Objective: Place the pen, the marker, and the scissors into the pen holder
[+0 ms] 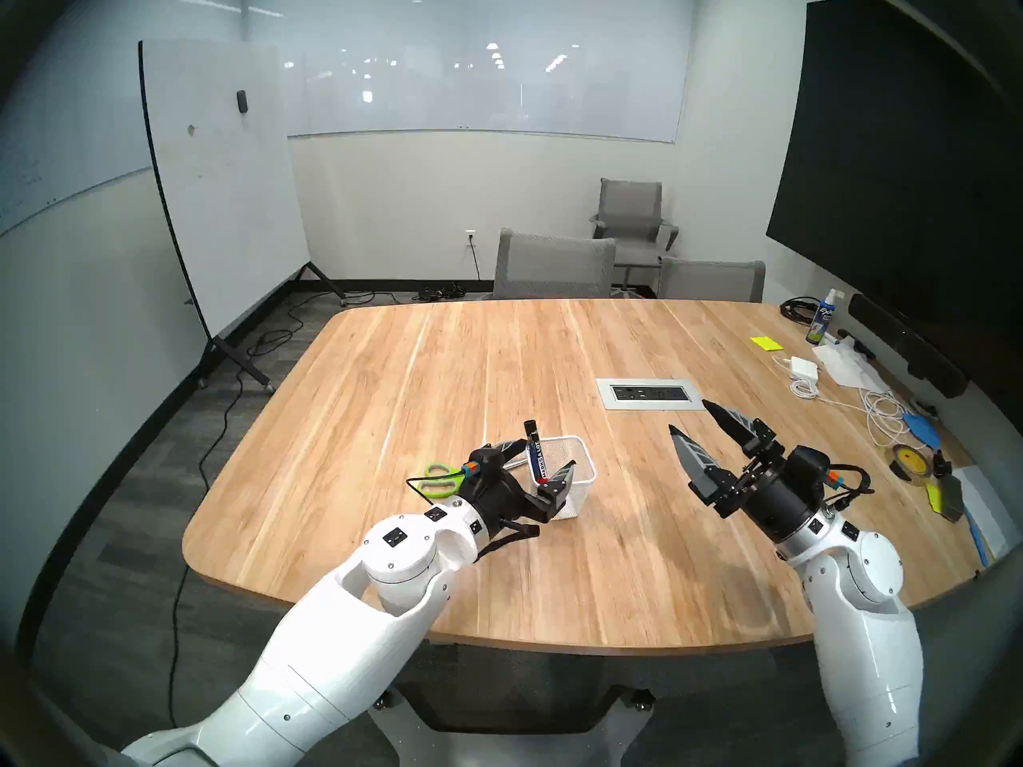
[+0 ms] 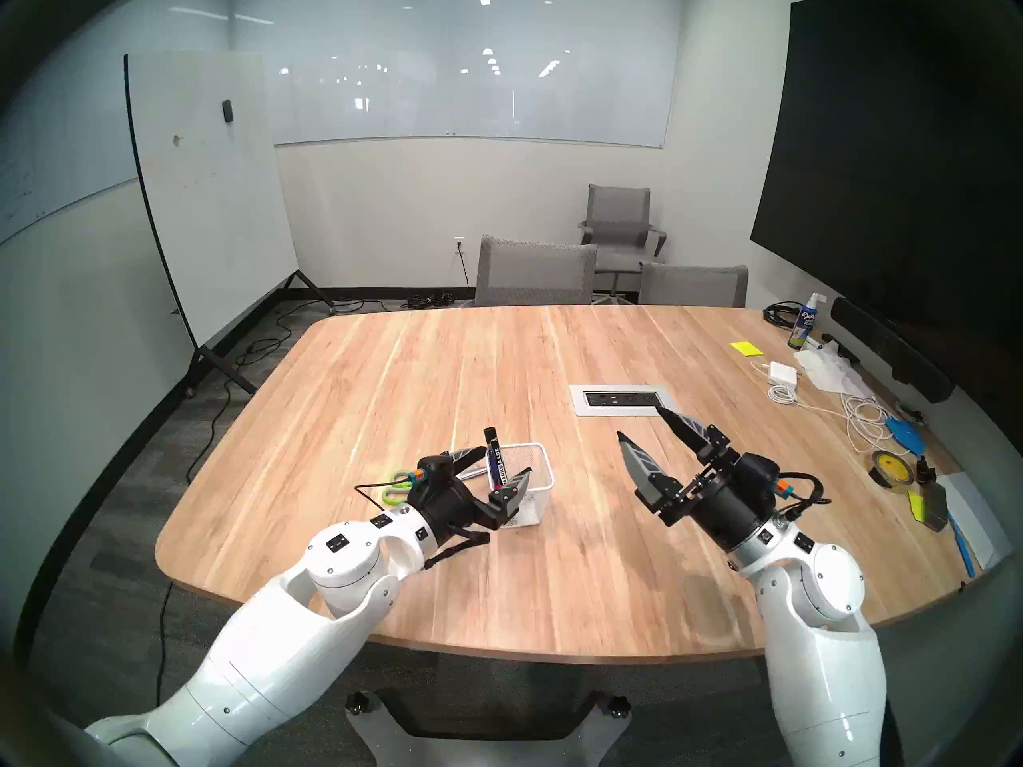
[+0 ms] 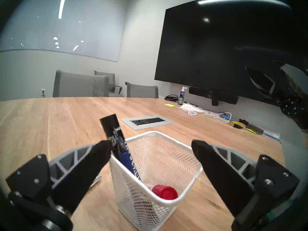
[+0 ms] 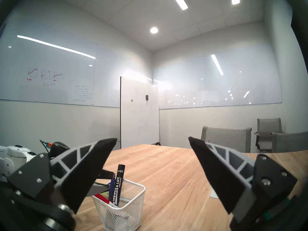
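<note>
**A:** What is counted, from the nearest outward?

**B:** Two claws are seen, with one pen holder (image 3: 146,212), two markers, one pen and one pair of scissors. Three grey chairs (image 1: 553,268) are made out beyond the worktop (image 1: 443,362), toward twelve o'clock.

**A:** How is the left claw (image 1: 548,454) held?

**B:** It is released, its jaws spread wide and nothing gripped. The holder is framed between the jaws. In the left wrist view one finger is seen against the black marker (image 3: 113,130); whether they touch cannot be told.

**A:** What is found inside the holder?

**B:** The black marker is propped in it, tilted toward eleven o'clock in the head view, its top well above the rim. The slim blue pen (image 4: 112,185) is lodged just beside it. A red-capped marker (image 3: 165,192) is sunk lower, its cap below the rim.

**A:** And the scissors (image 1: 437,481)?

**B:** They are laid flat on the worktop outside the holder, at its nine o'clock. The green loops are partly covered by the left wrist, and the blades are pointed toward the holder.

**A:** The right claw (image 1: 689,416)?

**B:** It is also released and empty, raised above the worktop at the holder's three o'clock, well apart from it.
</note>
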`<state>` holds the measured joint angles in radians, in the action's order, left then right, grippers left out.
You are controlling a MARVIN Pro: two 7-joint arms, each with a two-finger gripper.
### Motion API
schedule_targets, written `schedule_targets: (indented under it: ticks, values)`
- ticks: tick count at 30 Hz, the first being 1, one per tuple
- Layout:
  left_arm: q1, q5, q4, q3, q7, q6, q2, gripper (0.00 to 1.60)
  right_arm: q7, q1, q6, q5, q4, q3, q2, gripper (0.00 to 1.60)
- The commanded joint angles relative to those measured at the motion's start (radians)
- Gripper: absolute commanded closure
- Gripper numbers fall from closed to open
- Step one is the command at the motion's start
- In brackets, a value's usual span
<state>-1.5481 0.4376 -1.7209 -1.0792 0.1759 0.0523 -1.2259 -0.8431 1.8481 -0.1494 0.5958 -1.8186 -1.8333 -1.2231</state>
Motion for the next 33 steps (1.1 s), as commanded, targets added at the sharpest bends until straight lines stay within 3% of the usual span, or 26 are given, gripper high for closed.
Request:
schedule_targets:
  ticks: [1, 7, 11, 19, 24, 33]
  values:
    - [-0.018, -0.016, -0.116, -0.019, -0.027, 0.009, 0.025, 0.0, 0.003, -0.004, -0.01, -0.017, 0.002, 0.019, -0.006, 0.0]
    - [-0.038, -0.045, -0.154, -0.036, -0.072, 0.03, 0.045, 0.0, 0.005, 0.002, -0.012, -0.025, -0.002, 0.027, -0.011, 0.0]
    - [-0.076, -0.044, -0.173, -0.063, -0.086, 0.03, 0.073, 0.0, 0.079, -0.023, -0.013, -0.08, 0.023, 0.003, -0.016, 0.0]
    - [-0.17, -0.091, -0.246, -0.145, -0.155, 0.014, 0.154, 0.0, 0.088, -0.023, -0.01, -0.095, 0.019, 0.002, -0.022, 0.0]
    - [-0.228, -0.173, -0.29, -0.183, -0.22, 0.004, 0.206, 0.0, 0.091, -0.023, -0.009, -0.101, 0.018, 0.001, -0.025, 0.0]
    - [-0.324, -0.217, -0.346, -0.26, -0.287, -0.001, 0.251, 0.0, 0.093, -0.024, -0.008, -0.103, 0.017, 0.0, -0.027, 0.0]
